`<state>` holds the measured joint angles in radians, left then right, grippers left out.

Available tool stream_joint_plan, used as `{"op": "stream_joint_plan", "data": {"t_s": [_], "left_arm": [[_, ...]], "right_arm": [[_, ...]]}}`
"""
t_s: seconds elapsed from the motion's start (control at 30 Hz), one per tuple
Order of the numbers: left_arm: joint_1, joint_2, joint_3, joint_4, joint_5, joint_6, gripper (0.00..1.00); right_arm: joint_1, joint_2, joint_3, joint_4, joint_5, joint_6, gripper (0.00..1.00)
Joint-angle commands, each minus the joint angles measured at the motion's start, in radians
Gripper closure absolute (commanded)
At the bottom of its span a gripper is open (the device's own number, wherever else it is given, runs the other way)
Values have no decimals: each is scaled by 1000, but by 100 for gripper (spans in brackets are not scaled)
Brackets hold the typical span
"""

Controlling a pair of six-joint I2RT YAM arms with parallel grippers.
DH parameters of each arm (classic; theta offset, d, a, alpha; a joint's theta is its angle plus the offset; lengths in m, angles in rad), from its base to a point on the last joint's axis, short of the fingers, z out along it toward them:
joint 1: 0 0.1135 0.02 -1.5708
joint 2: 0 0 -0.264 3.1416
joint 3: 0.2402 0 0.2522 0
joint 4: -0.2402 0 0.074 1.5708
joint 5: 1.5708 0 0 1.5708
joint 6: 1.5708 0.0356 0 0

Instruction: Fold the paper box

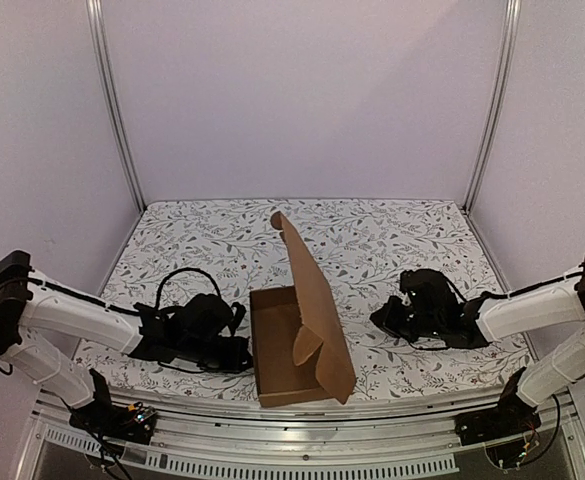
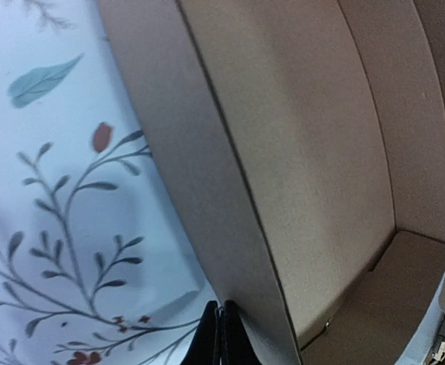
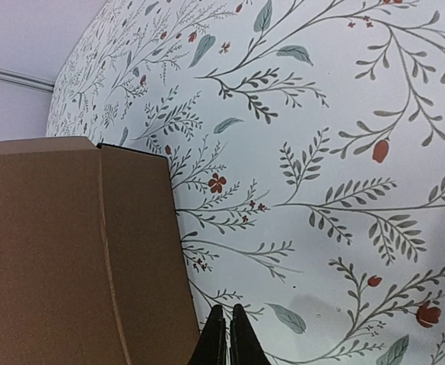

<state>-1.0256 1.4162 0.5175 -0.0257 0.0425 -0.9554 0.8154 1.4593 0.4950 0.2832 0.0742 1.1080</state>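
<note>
The brown paper box [image 1: 290, 345] stands near the table's front edge with its walls up and its lid [image 1: 314, 300] raised and leaning right. My left gripper [image 1: 244, 352] is shut and empty, its tips against the outside of the box's left wall [image 2: 207, 182]; the left wrist view also shows the box's inside [image 2: 321, 167]. My right gripper [image 1: 377, 318] is shut and empty, low over the table just right of the box. In the right wrist view the gripper [image 3: 227, 319] is beside the lid's outer face [image 3: 70, 251], not touching it.
The table wears a white cloth with a leaf and flower print [image 1: 392, 240]. Purple walls and metal posts [image 1: 117, 110] close in the back and sides. The table's front rail [image 1: 302, 410] runs just below the box.
</note>
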Motion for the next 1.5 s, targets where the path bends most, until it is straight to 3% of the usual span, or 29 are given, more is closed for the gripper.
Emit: {"op": "stream_joint_plan", "data": {"t_s": [0.0, 0.33, 0.53, 0.7, 0.9, 1.0, 1.1, 1.23, 1.37, 1.47], "left_arm": [[-48, 79, 83, 134, 9, -38, 100], [-81, 398, 297, 390, 100, -69, 100], [-90, 585, 471, 496, 117, -69, 100], [-96, 619, 557, 421, 95, -3, 100], [-71, 452, 477, 203, 15, 139, 100], [-62, 347, 454, 59, -52, 242, 99], [-39, 258, 444, -70, -104, 354, 87], [28, 179, 437, -98, -68, 481, 67], [97, 148, 443, -20, 13, 593, 48], [140, 176, 473, 63, 80, 669, 41]], "right_arm": [[-14, -163, -13, -210, 76, -101, 97], [-57, -596, 61, -730, 280, -306, 93], [-60, -751, 129, -927, 399, -359, 90], [-62, -800, 168, -1039, 477, -373, 90], [-62, -814, 206, -1106, 531, -395, 88], [-62, -813, 244, -1148, 540, -421, 79], [-61, -826, 282, -1186, 520, -453, 70], [-61, -840, 339, -1253, 463, -499, 59], [-61, -845, 392, -1311, 396, -517, 53], [-61, -848, 424, -1331, 360, -534, 53]]}}
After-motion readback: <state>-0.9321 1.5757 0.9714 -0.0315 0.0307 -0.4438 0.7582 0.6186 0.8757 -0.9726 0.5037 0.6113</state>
